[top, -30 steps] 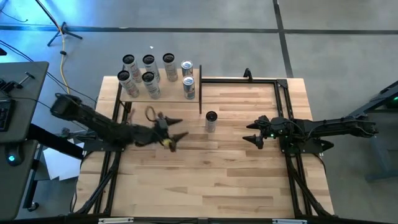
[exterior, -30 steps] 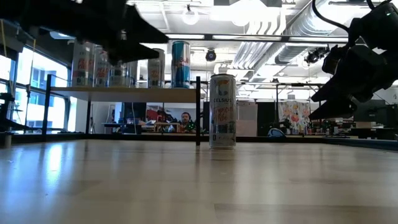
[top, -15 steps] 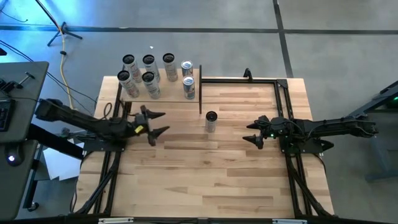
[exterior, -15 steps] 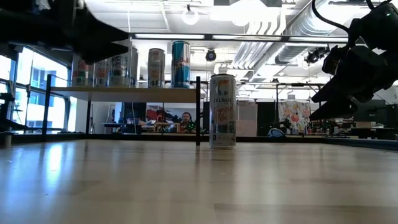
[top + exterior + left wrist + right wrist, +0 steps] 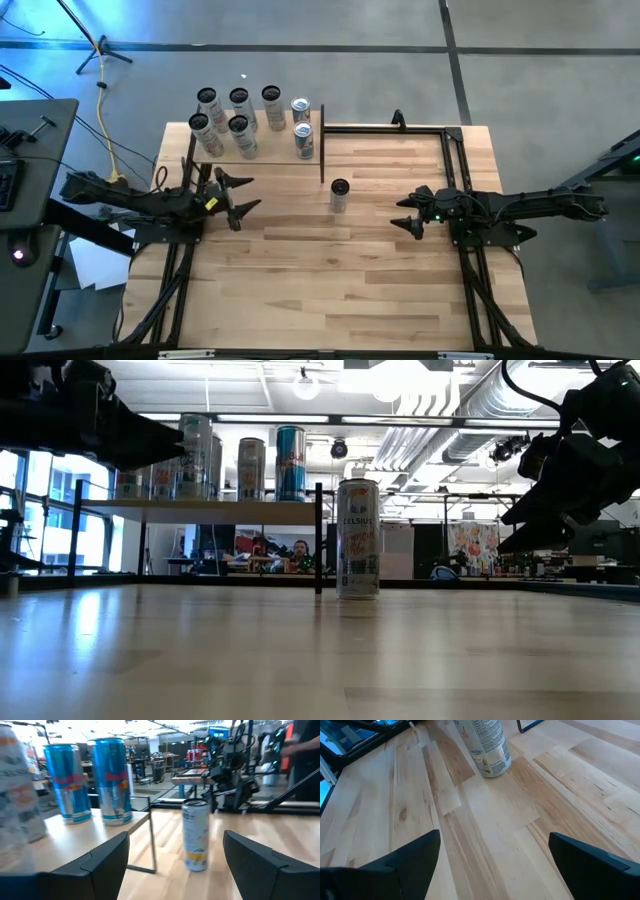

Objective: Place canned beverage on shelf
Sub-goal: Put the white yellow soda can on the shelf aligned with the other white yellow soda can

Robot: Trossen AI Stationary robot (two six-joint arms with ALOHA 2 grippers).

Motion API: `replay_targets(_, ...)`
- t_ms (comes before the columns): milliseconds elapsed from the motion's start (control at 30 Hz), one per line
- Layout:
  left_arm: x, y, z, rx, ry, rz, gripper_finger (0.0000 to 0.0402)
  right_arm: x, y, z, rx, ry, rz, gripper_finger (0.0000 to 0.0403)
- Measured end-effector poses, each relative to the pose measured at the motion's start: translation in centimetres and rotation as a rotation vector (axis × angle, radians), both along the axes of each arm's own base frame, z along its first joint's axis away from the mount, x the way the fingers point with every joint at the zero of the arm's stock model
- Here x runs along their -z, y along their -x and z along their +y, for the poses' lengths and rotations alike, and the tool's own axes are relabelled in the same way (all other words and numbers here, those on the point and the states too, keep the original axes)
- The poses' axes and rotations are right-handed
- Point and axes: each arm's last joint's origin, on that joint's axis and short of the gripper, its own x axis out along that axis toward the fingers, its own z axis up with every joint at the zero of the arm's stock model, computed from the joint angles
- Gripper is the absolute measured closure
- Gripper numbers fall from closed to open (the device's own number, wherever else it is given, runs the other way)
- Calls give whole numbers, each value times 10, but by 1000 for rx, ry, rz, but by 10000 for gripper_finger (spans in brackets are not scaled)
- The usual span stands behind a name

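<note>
A slim silver can [image 5: 339, 195] stands upright on its base on the plank tabletop, just right of the shelf's black corner post [image 5: 322, 152]. It also shows in the low view [image 5: 358, 540] and both wrist views [image 5: 195, 840] [image 5: 487, 745]. The shelf [image 5: 262, 148] is a pale board at the table's far left, carrying several upright cans [image 5: 238, 125]. My left gripper [image 5: 252, 192] is open, level and empty at the left, near the shelf's near edge, pointing toward the lone can. My right gripper [image 5: 398, 214] waits open to the can's right.
A bare black metal frame [image 5: 400, 127] runs along the table's far right part. Two blue cans [image 5: 112, 782] stand at the shelf's end nearest the lone can. Bare planks stretch across the table's middle and near side [image 5: 330, 280].
My left gripper has drawn back toward the table's left edge and a little toward the far edge, away from the lone can, rolling slightly and staying open. The can and my right gripper have kept still.
</note>
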Motion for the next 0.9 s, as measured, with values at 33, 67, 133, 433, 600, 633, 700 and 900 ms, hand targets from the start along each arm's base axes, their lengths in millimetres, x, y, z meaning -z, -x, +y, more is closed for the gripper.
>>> replay_targets(33, 0, 2, 1, -11, -13, 8, 113, 0, 0, 0, 2, 1, 0, 43)
replay_targets(67, 0, 3, 3, -28, -18, 9, 113, 0, 0, 0, 3, 2, 0, 43)
replay_targets(133, 1, 7, 6, -60, -13, 14, 113, 0, 0, 0, 3, 2, 0, 43)
replay_targets(433, 1, 17, 11, -88, 80, -32, 112, 0, 0, 0, 3, 1, 0, 43)
replay_targets(600, 5, 20, 9, -23, 73, 3, 112, 0, 0, 0, 2, 1, 0, 43)
replay_targets(633, 4, 20, 10, -23, 73, -6, 112, 0, 0, 0, 2, 1, 0, 43)
replay_targets(700, 3, 22, 10, -26, 76, -30, 112, 0, 0, 0, 2, 1, 0, 43)
replay_targets(900, 2, 22, 10, -27, 76, -33, 112, 0, 0, 0, -2, -1, 0, 43)
